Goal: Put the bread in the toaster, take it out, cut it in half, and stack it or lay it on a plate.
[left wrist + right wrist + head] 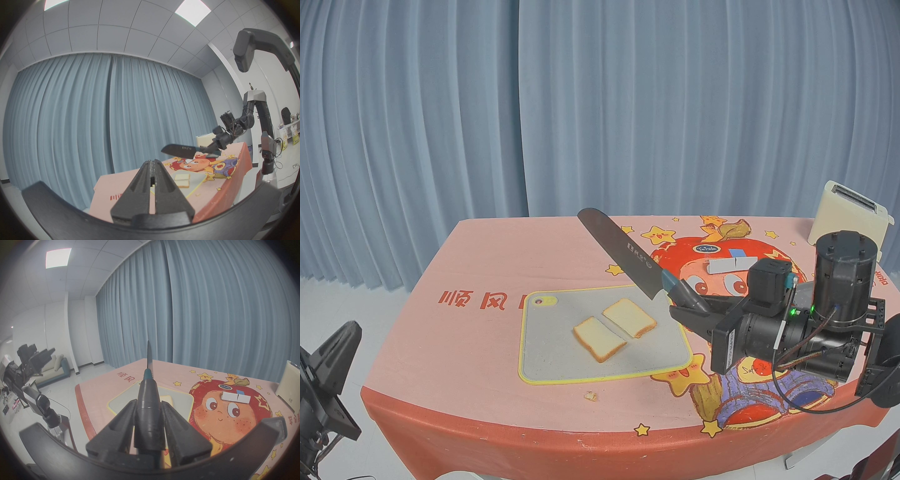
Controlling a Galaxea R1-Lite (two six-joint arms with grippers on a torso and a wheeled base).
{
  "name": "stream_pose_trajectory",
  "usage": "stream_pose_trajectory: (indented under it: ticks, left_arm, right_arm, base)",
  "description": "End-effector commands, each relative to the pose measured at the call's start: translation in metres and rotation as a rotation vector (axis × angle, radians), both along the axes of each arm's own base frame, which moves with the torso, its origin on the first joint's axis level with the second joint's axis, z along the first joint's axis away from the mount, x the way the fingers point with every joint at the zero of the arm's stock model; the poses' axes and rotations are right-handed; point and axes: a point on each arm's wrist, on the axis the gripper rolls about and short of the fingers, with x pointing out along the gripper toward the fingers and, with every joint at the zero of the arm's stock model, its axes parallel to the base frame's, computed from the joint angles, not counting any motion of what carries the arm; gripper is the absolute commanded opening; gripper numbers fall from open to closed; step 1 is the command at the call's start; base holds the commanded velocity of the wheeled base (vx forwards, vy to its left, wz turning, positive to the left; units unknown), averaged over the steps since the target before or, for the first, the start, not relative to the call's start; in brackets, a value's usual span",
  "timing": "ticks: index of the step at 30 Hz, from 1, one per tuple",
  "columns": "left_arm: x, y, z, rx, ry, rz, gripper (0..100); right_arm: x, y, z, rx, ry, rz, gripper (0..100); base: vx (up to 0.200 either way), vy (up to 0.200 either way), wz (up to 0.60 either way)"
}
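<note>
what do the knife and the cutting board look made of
Knife: dark matte blade, perhaps coated steel or ceramic; black handle with teal collar, likely plastic. Cutting board: thin, dull grey with a yellow rim, probably plastic.

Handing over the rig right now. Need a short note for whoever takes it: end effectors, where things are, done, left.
Right end effector: shut on the knife, blade held above the cutting board.
Left end effector: shut, empty, off the table's left side.
Bread: near half and far half lie flat, apart, on the board. Toaster at the table's far right.
Done: bread cut.
Left: put the knife down, move the halves onto a plate.
</note>
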Motion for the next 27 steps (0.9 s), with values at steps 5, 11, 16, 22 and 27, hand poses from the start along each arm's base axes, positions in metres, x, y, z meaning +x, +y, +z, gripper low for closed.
stream_pose_trajectory:
  ticks: [5, 11, 16, 22, 27]
  left_arm:
    - [-0.06, 0.013, -0.021, -0.012, -0.039, 0.012, 0]
    - [-0.075, 0.019, -0.046, 0.002, 0.094, 0.143, 0]
    - [-0.067, 0.021, -0.078, 0.018, 0.253, 0.321, 0]
    - [-0.067, 0.023, -0.086, -0.118, 0.372, 0.387, 0]
    - [-0.067, 0.023, -0.086, -0.158, 0.383, 0.395, 0]
  right_arm:
    - [-0.015, -0.008, -0.01, 0.037, -0.012, 0.021, 0]
    - [-0.027, -0.011, -0.003, 0.082, -0.058, 0.044, 0]
    - [-0.033, -0.01, 0.005, 0.107, -0.081, 0.061, 0]
    - [-0.035, -0.009, 0.007, 0.116, -0.087, 0.069, 0]
    - [-0.035, -0.009, 0.006, 0.112, -0.084, 0.072, 0]
  base:
    - [0.0, 0.0, 0.0]
    - [0.0, 0.0, 0.0]
    - [0.0, 0.0, 0.0]
    - [0.0, 0.0, 0.0]
    - [0.0, 0.0, 0.0]
